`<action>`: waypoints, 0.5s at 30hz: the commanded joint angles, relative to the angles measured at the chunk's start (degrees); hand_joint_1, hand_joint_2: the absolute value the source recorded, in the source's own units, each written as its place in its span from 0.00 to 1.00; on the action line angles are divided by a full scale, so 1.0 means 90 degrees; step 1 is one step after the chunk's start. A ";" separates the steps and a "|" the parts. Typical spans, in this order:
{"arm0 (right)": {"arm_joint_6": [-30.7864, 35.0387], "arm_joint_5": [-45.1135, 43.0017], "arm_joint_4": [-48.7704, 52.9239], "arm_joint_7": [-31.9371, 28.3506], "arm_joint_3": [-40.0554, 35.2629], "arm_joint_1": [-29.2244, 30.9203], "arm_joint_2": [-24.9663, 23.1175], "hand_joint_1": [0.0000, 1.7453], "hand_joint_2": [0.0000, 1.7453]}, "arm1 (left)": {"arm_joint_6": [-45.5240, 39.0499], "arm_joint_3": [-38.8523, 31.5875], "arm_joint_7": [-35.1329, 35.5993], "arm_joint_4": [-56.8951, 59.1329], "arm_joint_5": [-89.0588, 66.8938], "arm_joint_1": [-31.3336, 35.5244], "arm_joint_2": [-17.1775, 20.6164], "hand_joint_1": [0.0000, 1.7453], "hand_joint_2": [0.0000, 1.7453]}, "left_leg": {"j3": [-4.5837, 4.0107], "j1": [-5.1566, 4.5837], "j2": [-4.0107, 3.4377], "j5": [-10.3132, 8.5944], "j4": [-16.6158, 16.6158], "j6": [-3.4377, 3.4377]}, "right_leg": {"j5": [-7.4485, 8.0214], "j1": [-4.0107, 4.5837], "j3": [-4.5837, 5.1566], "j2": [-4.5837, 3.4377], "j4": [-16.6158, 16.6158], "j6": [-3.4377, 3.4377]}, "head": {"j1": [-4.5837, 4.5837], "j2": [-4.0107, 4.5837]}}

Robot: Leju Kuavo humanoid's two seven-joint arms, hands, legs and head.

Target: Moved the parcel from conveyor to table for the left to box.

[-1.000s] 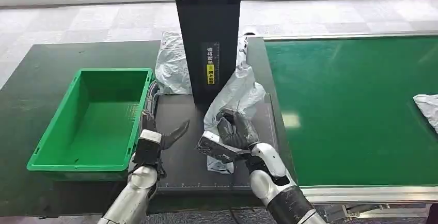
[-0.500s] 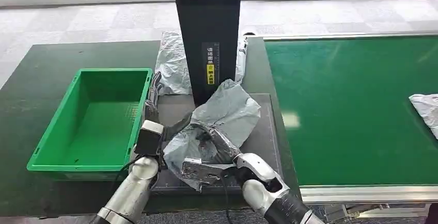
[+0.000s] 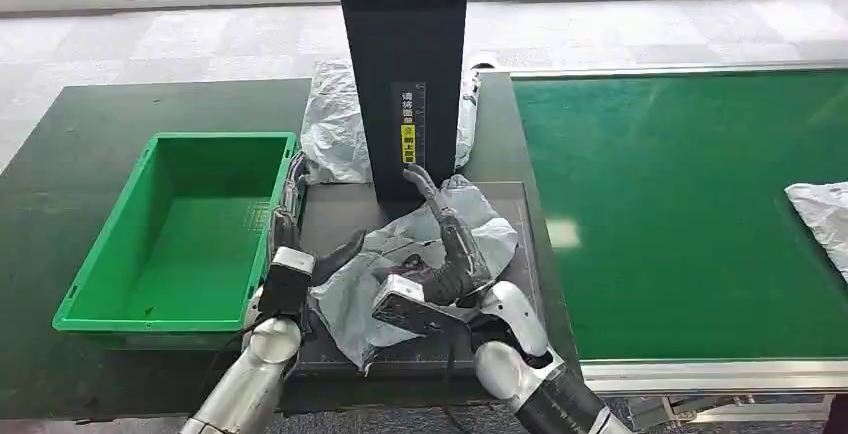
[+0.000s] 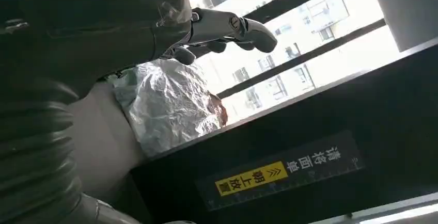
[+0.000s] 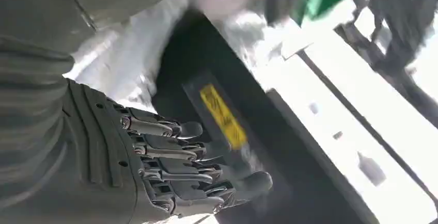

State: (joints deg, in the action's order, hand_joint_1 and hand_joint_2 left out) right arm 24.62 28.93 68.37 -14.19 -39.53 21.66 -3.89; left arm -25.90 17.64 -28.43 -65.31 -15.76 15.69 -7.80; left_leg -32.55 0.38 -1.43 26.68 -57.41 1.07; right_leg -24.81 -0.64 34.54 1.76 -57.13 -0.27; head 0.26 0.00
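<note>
The grey plastic parcel [image 3: 355, 292] lies crumpled on the black mat [image 3: 340, 219] in front of the black scanner column [image 3: 405, 74]. My right hand [image 3: 450, 254] rests over the parcel's middle, its fingers stretched out toward the column and holding nothing. In the right wrist view the right hand [image 5: 155, 167] is loosely spread with nothing in it. My left hand [image 3: 292, 254] is beside the parcel's left edge, thumb pointing at it, fingers apart along the bin's wall. The left wrist view shows the left hand [image 4: 103, 22] above the parcel [image 4: 170, 105].
A green bin [image 3: 105, 274] stands to the left of the mat, with nothing in it. Another grey bag [image 3: 335, 124] lies behind the column. The green conveyor belt [image 3: 680, 204] runs on the right, with a further bag [image 3: 820, 216] at its far right edge.
The right hand has let go of the parcel and stretched its fingers toward the column. The parcel has settled flatter on the mat. The bag on the belt has crept left.
</note>
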 commanded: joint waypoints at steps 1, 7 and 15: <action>0.0314 -0.0582 -0.0113 -0.0518 0.0939 -0.0052 -0.0063 0.00 1.00 | 0.0084 0.0209 0.0108 0.0668 -0.0171 0.0262 0.0168 0.00 1.00 | 0.0012 0.0001 0.0018 -0.0004 0.0010 -0.0004 | 0.0003 -0.0001 -0.0015 -0.0011 0.0011 0.0003 | -0.0002 0.0000; 0.0869 -0.1178 -0.0705 -0.0868 0.1479 0.0241 -0.0205 0.00 1.00 | 0.0859 0.0543 0.1142 0.1943 -0.1217 0.0696 0.0272 0.00 1.00 | 0.0014 0.0000 0.0019 -0.0007 0.0011 0.0000 | 0.0005 0.0001 -0.0014 -0.0008 0.0010 0.0007 | -0.0002 0.0000; 0.0807 -0.1457 -0.1097 -0.1065 0.1706 0.0407 -0.0241 0.00 1.00 | 0.0976 0.0629 0.1246 0.2688 -0.1783 0.0919 0.0221 0.00 1.00 | 0.0010 -0.0001 -0.0002 -0.0003 0.0005 0.0000 | 0.0007 0.0002 -0.0008 -0.0017 0.0005 0.0007 | -0.0002 0.0000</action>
State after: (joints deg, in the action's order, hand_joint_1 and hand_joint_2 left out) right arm 32.33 16.28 65.20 -23.69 -28.18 22.46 -4.81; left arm -17.64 20.33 -17.57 -51.05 -31.30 19.57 -7.19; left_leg -32.53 0.36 -1.54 26.67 -57.41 1.08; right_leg -24.77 -0.63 34.55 1.69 -57.14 -0.23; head 0.24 0.00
